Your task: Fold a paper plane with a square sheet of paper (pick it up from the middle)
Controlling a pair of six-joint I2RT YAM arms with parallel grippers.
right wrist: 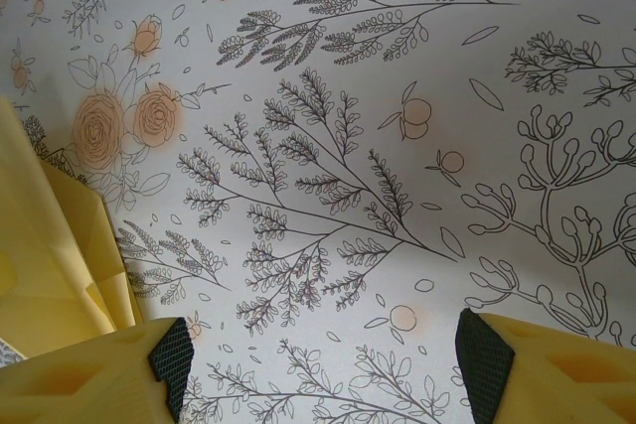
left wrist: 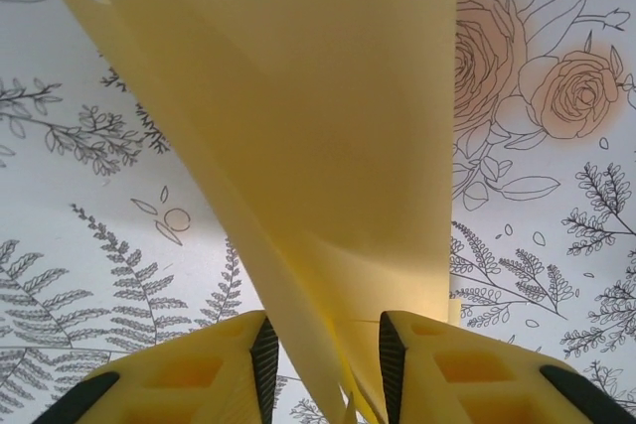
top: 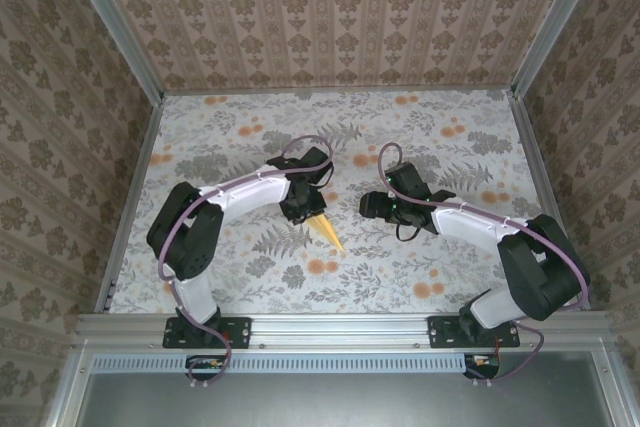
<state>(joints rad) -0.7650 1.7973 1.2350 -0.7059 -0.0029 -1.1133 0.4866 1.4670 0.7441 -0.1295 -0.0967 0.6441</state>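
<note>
Two yellow fingers of the left gripper [left wrist: 323, 345] are closing around the tail of the slim, creased pale-yellow paper plane [left wrist: 328, 126], which still rests on the flower-printed table cover [left wrist: 556, 245]; beyond, the right gripper [right wrist: 323, 354] is spread, empty, presumably ready to assist.

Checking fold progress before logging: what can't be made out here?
Top view: folded paper mostly hidden under the left gripper; creases too small.
Left wrist: top edge crops it; whether pads pinch it is unclear.
Right wrist: left edge crops it.
</note>
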